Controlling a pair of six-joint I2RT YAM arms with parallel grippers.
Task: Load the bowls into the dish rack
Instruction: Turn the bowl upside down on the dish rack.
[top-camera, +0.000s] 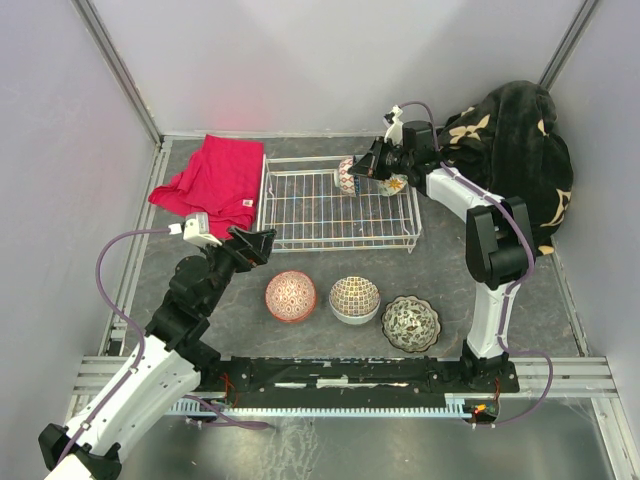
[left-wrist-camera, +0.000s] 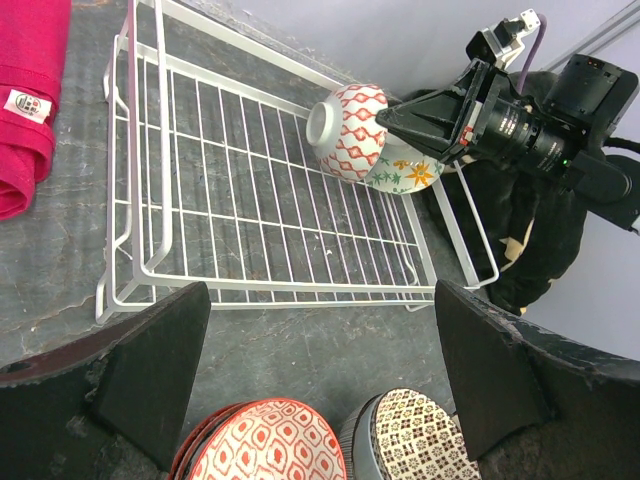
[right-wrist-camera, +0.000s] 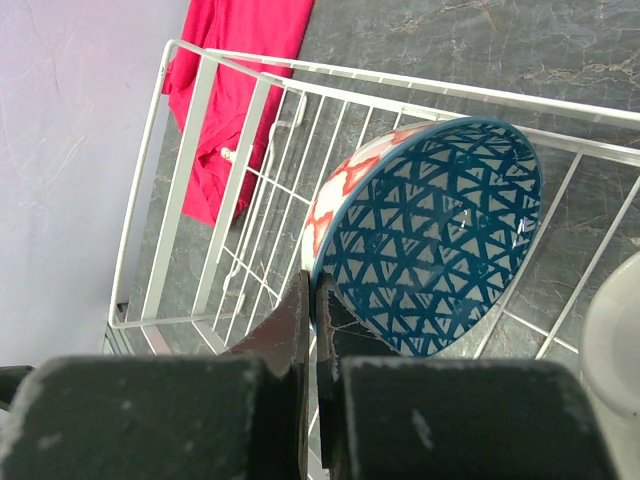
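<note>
My right gripper (top-camera: 366, 168) is shut on the rim of a bowl (right-wrist-camera: 430, 235) that is blue-triangled inside and red-latticed outside (left-wrist-camera: 345, 130). It holds the bowl tilted on edge over the far right part of the dish rack (top-camera: 300, 212). A floral orange bowl (left-wrist-camera: 408, 176) lies in the rack just beside it. My left gripper (left-wrist-camera: 320, 340) is open and empty, hovering near the rack's front left corner. Below it on the table sit a red-lattice bowl (top-camera: 290, 296) and a brown mosaic bowl (top-camera: 354, 297), with a green-leafed bowl (top-camera: 411, 323) further right.
A red cloth (top-camera: 215, 180) lies left of the rack. A black floral blanket (top-camera: 520, 150) is heaped at the back right, behind the right arm. Grey walls close in on the table at the back and both sides.
</note>
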